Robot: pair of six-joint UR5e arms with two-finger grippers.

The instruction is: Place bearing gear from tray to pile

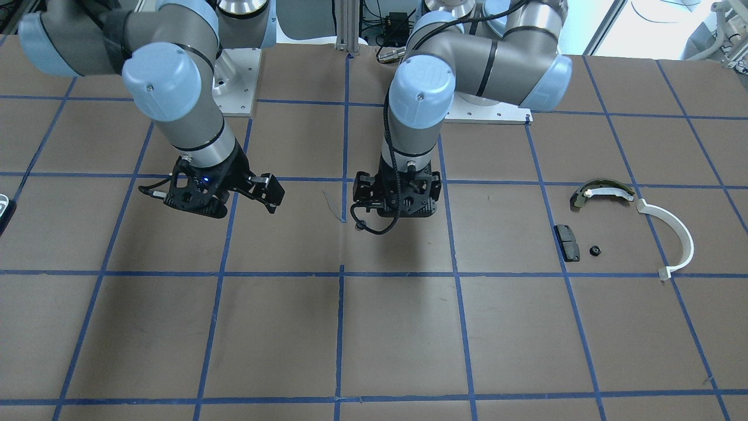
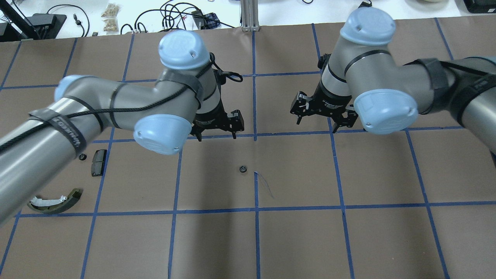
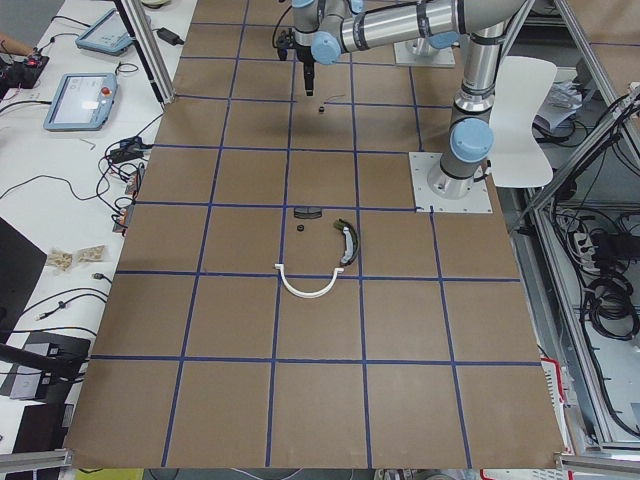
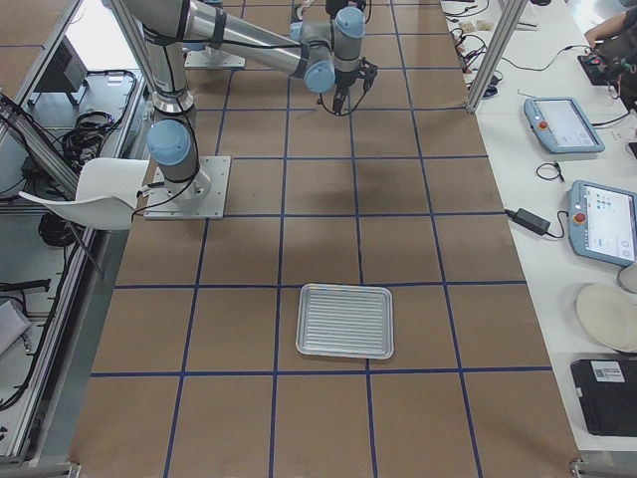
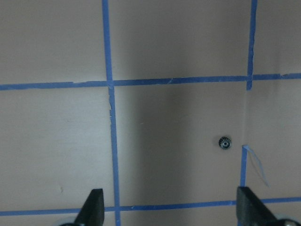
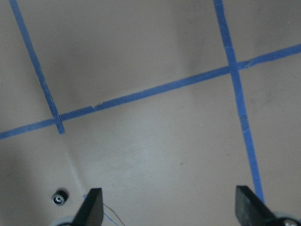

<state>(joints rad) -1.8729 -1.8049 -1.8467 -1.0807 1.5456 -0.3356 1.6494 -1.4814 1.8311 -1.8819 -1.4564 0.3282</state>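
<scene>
A small black bearing gear lies on the brown table near the middle blue line, apart from both grippers. It also shows in the left wrist view and the right wrist view. My left gripper hangs open and empty above the table, just beyond the gear. My right gripper is open and empty to the gear's right. The pile lies far to my left: an olive brake shoe, a black pad, a white half-ring and a second small gear. The metal tray is empty.
The table is brown paper with a blue tape grid. A loose thread or scratch lies beside the gear. Tablets and cables sit on the side benches, off the work surface. The tray stands far to my right, away from both arms.
</scene>
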